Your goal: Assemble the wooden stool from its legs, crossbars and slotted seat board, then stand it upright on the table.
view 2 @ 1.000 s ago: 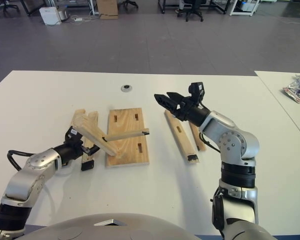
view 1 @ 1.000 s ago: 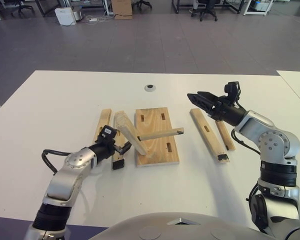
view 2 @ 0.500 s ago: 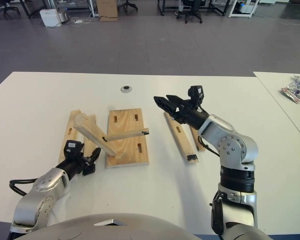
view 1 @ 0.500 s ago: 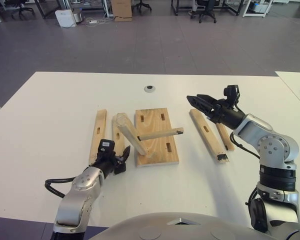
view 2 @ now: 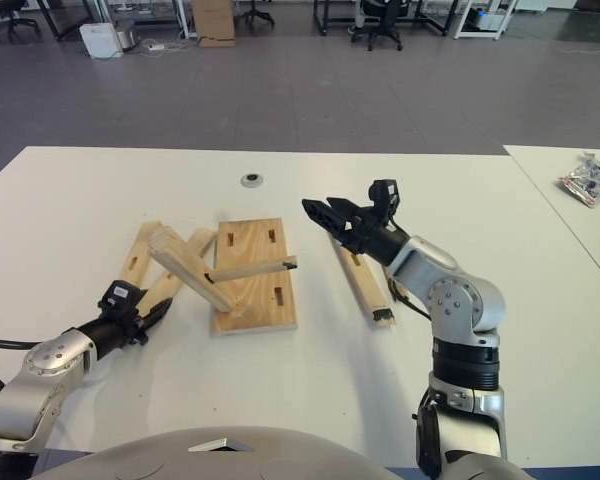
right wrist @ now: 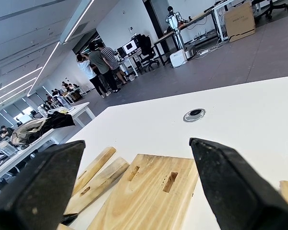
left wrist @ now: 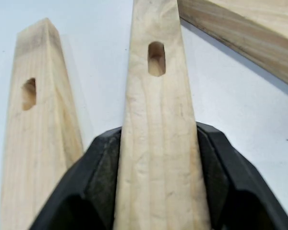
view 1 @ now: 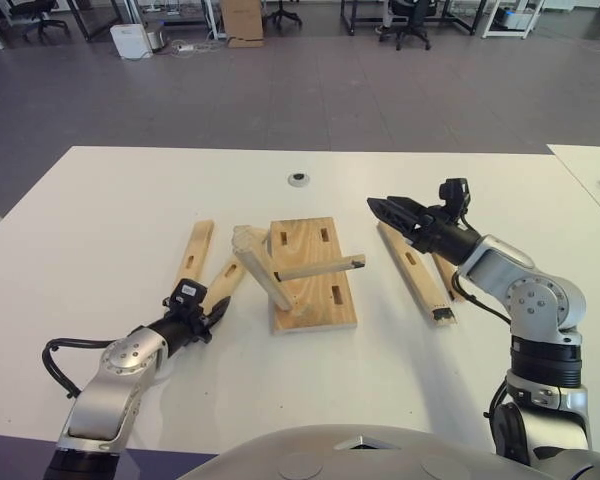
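Note:
The slotted seat board (view 1: 315, 275) lies flat at the table's middle. A leg (view 1: 260, 265) leans up from it, with a crossbar (view 1: 325, 267) sticking out toward the right. My left gripper (view 1: 210, 309) is shut on the near end of a leg (view 1: 223, 285) lying diagonally left of the board; in the left wrist view that leg (left wrist: 158, 120) sits between the black fingers (left wrist: 101, 172). Another leg (view 1: 197, 250) lies beside it. My right gripper (view 1: 382, 207) hovers open to the right of the board, near two legs (view 1: 412, 265) lying on the table.
A round grommet (view 1: 299, 178) sits in the table behind the board. The near half of the white table (view 1: 380, 380) is bare. A second table's corner (view 1: 590, 160) stands at the far right. Open floor with office furniture lies beyond.
My left gripper swung leftward and nearer, turning the held leg from straight to diagonal. My right gripper drifted slightly left toward the board and stayed open.

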`<state>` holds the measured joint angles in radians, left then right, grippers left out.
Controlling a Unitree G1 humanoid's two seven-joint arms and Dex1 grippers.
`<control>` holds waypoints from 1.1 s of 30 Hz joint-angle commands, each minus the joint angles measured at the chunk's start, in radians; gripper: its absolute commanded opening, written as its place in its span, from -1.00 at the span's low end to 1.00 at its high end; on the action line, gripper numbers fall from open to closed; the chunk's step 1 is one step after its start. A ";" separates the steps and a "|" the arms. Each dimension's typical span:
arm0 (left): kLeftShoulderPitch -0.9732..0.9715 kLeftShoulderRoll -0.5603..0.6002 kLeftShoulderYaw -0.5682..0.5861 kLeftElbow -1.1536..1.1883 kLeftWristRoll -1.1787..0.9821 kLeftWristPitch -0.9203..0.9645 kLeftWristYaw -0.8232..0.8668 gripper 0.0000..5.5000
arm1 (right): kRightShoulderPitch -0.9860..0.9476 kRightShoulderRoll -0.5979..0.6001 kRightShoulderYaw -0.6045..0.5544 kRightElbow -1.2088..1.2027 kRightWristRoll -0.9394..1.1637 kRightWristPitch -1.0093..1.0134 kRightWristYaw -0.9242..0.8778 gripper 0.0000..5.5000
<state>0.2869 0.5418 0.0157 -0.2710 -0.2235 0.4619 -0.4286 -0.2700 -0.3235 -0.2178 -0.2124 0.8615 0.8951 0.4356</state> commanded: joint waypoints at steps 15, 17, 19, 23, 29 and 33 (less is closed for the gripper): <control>-0.942 -0.021 0.300 0.015 -0.885 0.455 -0.156 -0.24 | -0.560 -0.065 -0.165 0.103 0.508 0.154 0.049 0.55; -0.955 -0.012 0.314 0.020 -1.019 0.525 -0.152 -0.24 | -0.594 -0.072 -0.170 0.120 0.610 0.173 0.045 0.68; -0.947 0.009 0.303 0.008 -1.115 0.584 -0.164 -0.24 | -0.614 -0.083 -0.169 0.147 0.657 0.172 0.028 0.80; -0.922 0.035 0.269 -0.020 -1.216 0.646 -0.169 -0.24 | -0.634 -0.098 -0.157 0.193 0.691 0.167 0.007 0.83; -0.884 0.068 0.248 -0.045 -1.278 0.667 -0.169 -0.24 | -0.642 -0.098 -0.117 0.179 0.776 0.187 0.009 0.51; -0.862 0.095 0.240 -0.053 -1.295 0.669 -0.170 -0.24 | -0.639 -0.099 -0.077 0.158 0.799 0.185 -0.012 0.21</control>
<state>-0.5914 0.6076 0.2602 -0.3148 -1.4971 1.1180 -0.5948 -0.8727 -0.4167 -0.3116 -0.0359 1.6474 1.0743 0.4384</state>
